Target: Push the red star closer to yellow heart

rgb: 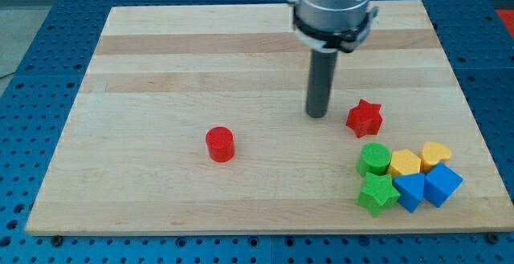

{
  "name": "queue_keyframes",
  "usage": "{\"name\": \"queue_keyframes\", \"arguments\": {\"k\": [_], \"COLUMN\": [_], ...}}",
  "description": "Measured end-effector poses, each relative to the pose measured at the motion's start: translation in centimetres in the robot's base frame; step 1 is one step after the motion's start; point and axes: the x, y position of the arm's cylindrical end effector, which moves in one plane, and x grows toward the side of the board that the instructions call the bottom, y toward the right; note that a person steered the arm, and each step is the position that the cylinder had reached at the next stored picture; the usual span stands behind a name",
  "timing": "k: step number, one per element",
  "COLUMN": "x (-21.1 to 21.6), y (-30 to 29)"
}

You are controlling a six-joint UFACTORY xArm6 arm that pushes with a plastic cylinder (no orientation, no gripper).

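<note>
The red star [364,118] lies on the wooden board at the view's right of middle. The yellow heart [436,155] lies lower right of it, in a cluster of blocks, with a gap between the two. My tip [317,115] stands just left of the red star, a small gap apart, at about the same height in the view.
The cluster at the view's lower right also holds a green cylinder [374,159], a yellow hexagon [405,164], a green star [377,193], and two blue blocks [410,191] [442,185]. A red cylinder [219,144] stands alone left of middle. The board's right edge [474,127] is near.
</note>
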Motion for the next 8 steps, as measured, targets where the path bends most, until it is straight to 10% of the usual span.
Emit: {"name": "queue_keyframes", "arguments": {"k": [2,8], "x": [2.9,0.4], "y": [9.4,3.9]}}
